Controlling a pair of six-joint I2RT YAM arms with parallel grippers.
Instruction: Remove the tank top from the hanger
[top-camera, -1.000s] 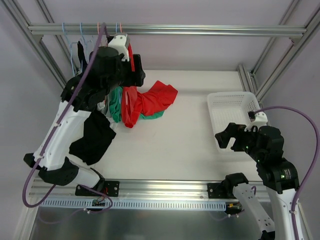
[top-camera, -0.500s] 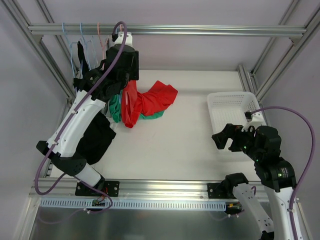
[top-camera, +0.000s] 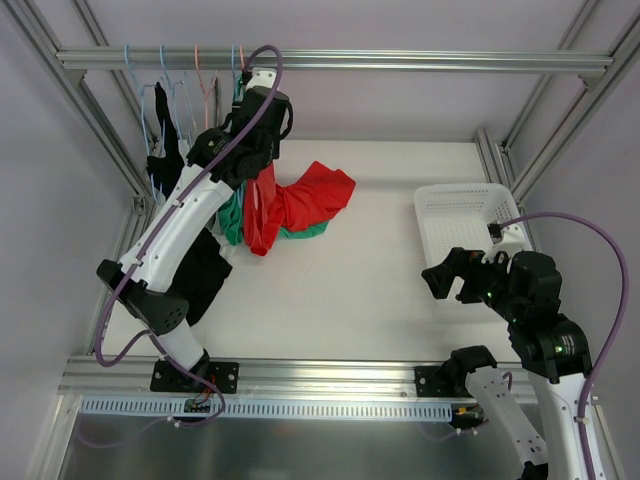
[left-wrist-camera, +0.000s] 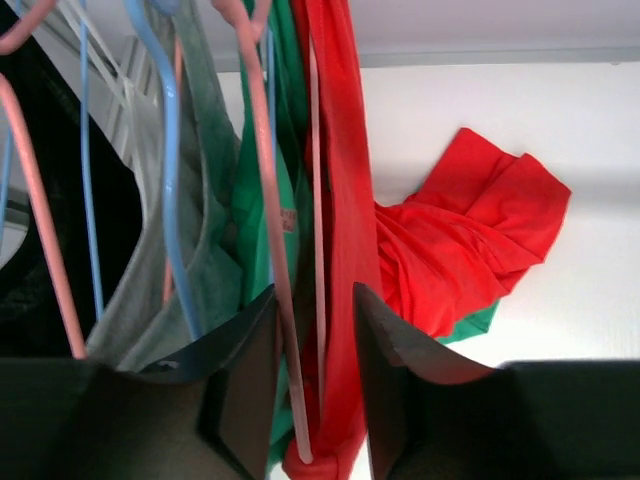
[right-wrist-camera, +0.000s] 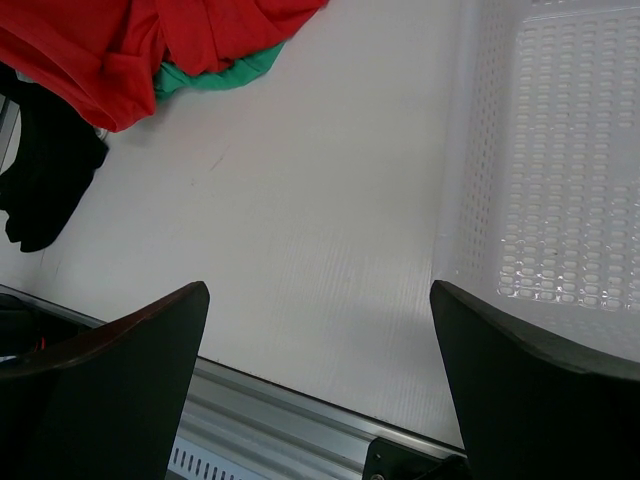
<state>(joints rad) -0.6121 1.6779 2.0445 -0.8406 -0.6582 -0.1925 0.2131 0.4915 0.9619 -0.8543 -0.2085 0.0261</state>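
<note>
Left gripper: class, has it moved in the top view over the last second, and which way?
Yes. The left gripper has shifted its fingers slightly leftward along the overhead rail and slightly closer to it, as its arm stretched out.

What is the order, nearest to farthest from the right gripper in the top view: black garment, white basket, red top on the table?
1. White basket, just behind the right gripper, on the right side.
2. Red top, mid-table, to the left.
3. Black garment, at the far left edge.

Red tank top (left-wrist-camera: 342, 150); pink hanger (left-wrist-camera: 262, 150), blue hanger (left-wrist-camera: 167, 150); black garment (top-camera: 195, 272) — plain; white basket (right-wrist-camera: 560, 150) — perforated.
</note>
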